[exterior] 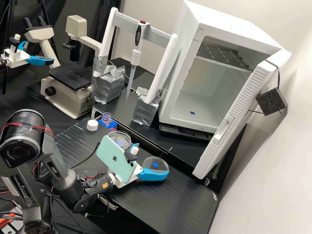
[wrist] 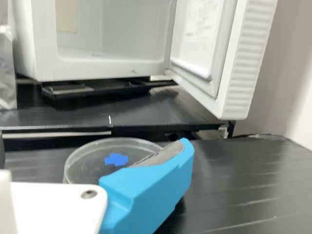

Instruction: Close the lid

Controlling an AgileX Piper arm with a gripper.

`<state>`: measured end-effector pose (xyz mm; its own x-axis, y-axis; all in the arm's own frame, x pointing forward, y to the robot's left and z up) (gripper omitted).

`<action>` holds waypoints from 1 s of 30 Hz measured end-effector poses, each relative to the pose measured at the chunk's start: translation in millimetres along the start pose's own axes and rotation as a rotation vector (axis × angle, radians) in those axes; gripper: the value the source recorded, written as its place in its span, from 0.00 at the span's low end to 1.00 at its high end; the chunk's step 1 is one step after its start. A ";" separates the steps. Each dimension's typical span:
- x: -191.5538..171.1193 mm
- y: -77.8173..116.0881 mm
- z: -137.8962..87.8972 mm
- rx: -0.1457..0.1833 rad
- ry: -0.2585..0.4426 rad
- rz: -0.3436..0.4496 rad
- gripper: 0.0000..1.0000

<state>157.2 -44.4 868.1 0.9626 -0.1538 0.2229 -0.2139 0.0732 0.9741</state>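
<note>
Minding the pincer (exterior: pixel 152 159): spread wide, right of lower centre in the high view, nothing clamped; its opening seems meant to straddle a rim.
Near clear piece (exterior: pixel 149 165): flat on the worktop (exterior: pixel 182 198), just beside the blue finger (exterior: pixel 152 175), blue mark (exterior: pixel 155 165) in its middle, perhaps for sighting; I take this for the lid, though I cannot be certain.
Far clear piece (exterior: pixel 125 136): on the worktop, up and left of the pincer; likely the base, near enough for a short carry.
Bottle (exterior: pixel 105 120): left of centre, uncapped, white cap (exterior: pixel 92 125) set just beside it, presumably for easy recapping.
Phone (exterior: pixel 115 159): mounted at the wrist, likely so I can watch the grasp.
Next: I should square up before closing; a skewed pinch could tip the rim.
</note>
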 end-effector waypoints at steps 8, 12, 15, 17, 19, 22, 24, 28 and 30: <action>-4.7 7.3 -0.4 0.016 -0.016 0.060 1.00; -4.2 7.1 3.2 0.027 -0.036 0.062 1.00; -2.5 4.9 7.2 0.040 -0.055 0.050 1.00; -0.6 2.6 9.3 0.047 -0.064 0.038 1.00; 1.1 -0.5 10.8 0.042 -0.075 0.025 1.00; 3.1 -4.8 11.6 0.025 -0.079 0.004 1.00; 4.7 -5.3 11.6 0.022 -0.077 0.003 1.00; 8.9 -5.3 12.4 0.014 -0.072 0.000 1.00; 10.3 -5.2 12.9 0.013 -0.069 0.001 1.00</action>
<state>166.1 -59.1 865.8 0.9487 -0.2211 0.2260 -0.2180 0.0603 0.9741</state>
